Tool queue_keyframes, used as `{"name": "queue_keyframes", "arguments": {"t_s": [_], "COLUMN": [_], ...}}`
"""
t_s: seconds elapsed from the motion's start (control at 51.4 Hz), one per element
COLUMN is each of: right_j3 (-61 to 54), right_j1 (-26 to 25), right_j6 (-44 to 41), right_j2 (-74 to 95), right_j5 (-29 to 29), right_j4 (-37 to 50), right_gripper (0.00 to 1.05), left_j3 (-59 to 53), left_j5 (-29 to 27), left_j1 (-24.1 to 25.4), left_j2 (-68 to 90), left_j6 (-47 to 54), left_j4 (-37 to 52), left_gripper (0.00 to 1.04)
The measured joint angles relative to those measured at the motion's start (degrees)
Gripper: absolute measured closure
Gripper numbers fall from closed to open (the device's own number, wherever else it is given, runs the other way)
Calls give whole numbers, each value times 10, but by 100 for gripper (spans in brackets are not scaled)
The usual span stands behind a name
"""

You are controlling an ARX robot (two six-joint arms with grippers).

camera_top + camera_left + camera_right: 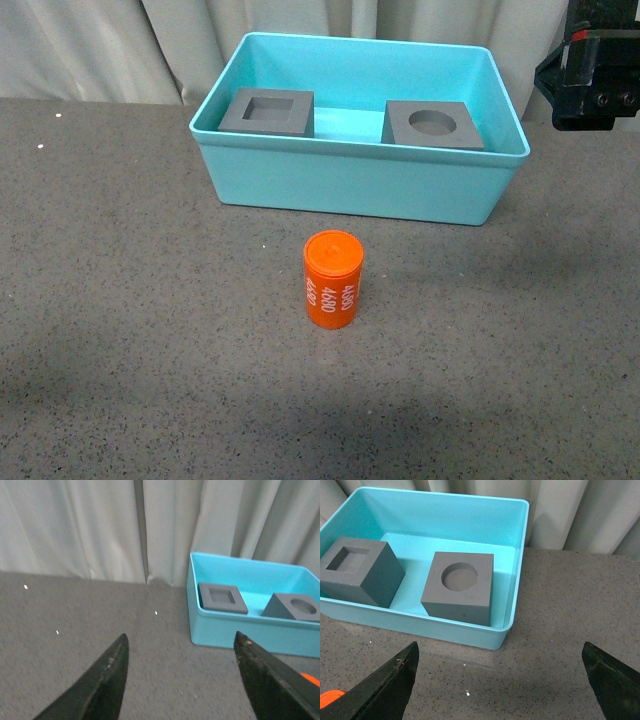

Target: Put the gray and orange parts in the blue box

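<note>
Orange cylinder (333,280) stands upright mid-worktop (120,300), near blue box (350,190), not touching. Looks light, stiff, prob. smooth; I would pinch its round side. Left gripper (180,636) & right gripper (500,646) wide open, empty.

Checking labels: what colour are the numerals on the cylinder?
White, on the orange cylinder; clearest in the front view.

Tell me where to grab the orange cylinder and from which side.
Probably take the orange cylinder across its curved wall, just below the top, coming down from above. It stands upright on the table, with the blue box apart behind it, so nothing blocks either side.
</note>
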Motion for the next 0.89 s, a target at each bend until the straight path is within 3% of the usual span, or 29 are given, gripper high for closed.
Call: {"name": "queue_keyframes", "arguments": {"t_s": [0.214, 0.272, 0.35, 0.428, 0.894], "right_j3": [0, 0, 0, 0, 0], "right_j1": [0, 0, 0, 0, 0], "right_j6": [0, 0, 0, 0, 0], "right_j2": [-1, -1, -1, -1, -1], "right_j5": [0, 0, 0, 0, 0], "right_j4": [0, 0, 0, 0, 0], "right_gripper": [10, 10, 10, 10, 10], "left_j3": [-2, -2, -3, -3, -3], "left_j5": [35, 40, 93, 97, 101], "left_j1": [40, 44, 84, 106, 108], "left_j2": [-107, -121, -157, -193, -299], "left_j6": [42, 43, 45, 48, 50], "left_j4": [-83, -97, -130, -161, -264], "left_gripper": [83, 89, 101, 101, 101]}}
